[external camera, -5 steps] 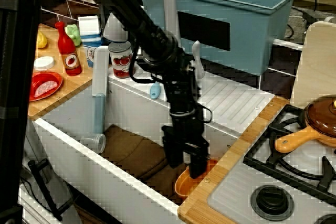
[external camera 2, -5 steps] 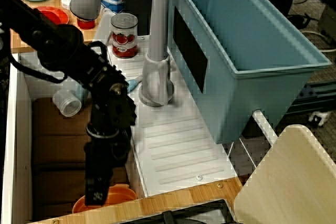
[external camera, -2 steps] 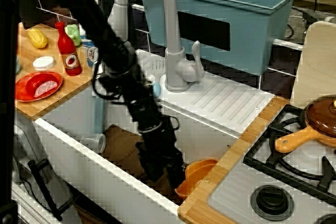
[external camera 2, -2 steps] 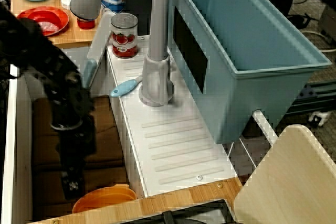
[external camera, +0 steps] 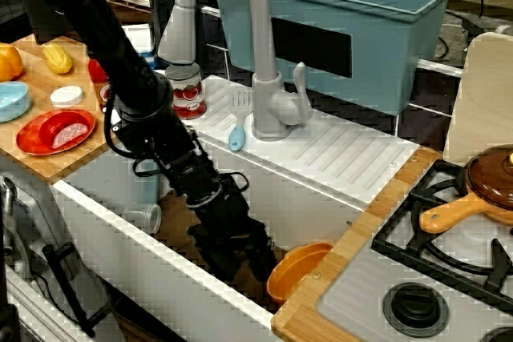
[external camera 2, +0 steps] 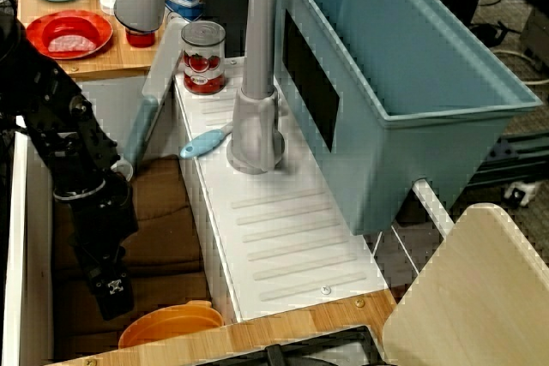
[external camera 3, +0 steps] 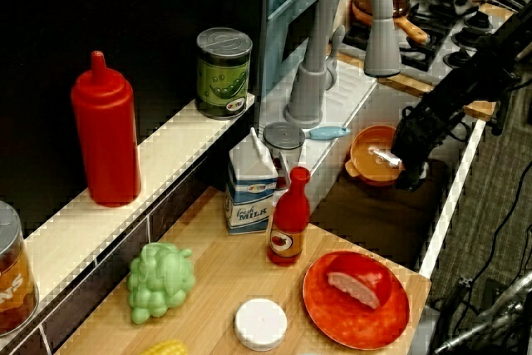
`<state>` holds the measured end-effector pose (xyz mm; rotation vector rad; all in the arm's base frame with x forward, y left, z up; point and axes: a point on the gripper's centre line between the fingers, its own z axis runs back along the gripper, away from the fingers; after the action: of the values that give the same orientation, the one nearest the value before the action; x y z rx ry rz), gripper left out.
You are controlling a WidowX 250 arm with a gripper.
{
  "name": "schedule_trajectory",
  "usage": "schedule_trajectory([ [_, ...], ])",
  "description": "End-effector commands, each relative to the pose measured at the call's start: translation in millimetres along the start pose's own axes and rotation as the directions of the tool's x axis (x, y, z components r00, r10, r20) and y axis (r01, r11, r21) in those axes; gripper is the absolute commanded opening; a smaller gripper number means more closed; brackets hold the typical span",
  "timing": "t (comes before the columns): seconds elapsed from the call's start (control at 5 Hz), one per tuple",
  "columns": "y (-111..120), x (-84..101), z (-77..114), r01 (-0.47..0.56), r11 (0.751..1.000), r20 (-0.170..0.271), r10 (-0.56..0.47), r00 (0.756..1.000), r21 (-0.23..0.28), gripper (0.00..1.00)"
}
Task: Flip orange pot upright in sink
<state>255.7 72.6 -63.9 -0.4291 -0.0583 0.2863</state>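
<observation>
The orange pot point(external camera: 300, 271) stands in the right corner of the sink point(external camera: 120, 228) with its opening facing up, against the wooden counter edge. It also shows as the orange pot point(external camera 2: 171, 328) at the bottom of the overhead view and as the orange pot point(external camera 3: 374, 155) in the side view, where its inside is visible. My gripper point(external camera: 240, 258) hangs low over the brown sink floor just left of the pot, not touching it. Its fingers look apart with nothing between them. The black arm slants down from the upper left.
A clear plastic cup point(external camera: 144, 218) lies on the sink floor at the left. The grey faucet point(external camera: 268, 110), a blue brush point(external camera: 235, 140) and a tomato can point(external camera: 186, 92) stand on the drainboard. A blue-grey tub point(external camera: 353, 30) sits behind, the stove with a lidded pan point(external camera: 493, 178) at the right.
One second ago my fingers straddled the pot's rim. The arm has since swung left and lower, away from the pot, which now stands free in the corner.
</observation>
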Motion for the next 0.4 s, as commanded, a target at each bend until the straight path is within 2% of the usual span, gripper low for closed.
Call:
schedule_trajectory([
  [0.0, 1.1, 7.1, 22.0, -0.153, 0.985, 0.093, 0.16, 0.983, -0.074, 1.0],
  [0.2, 3.4, 6.1, 20.2, -0.188, 0.98, 0.126, 0.195, 0.973, -0.067, 1.0],
])
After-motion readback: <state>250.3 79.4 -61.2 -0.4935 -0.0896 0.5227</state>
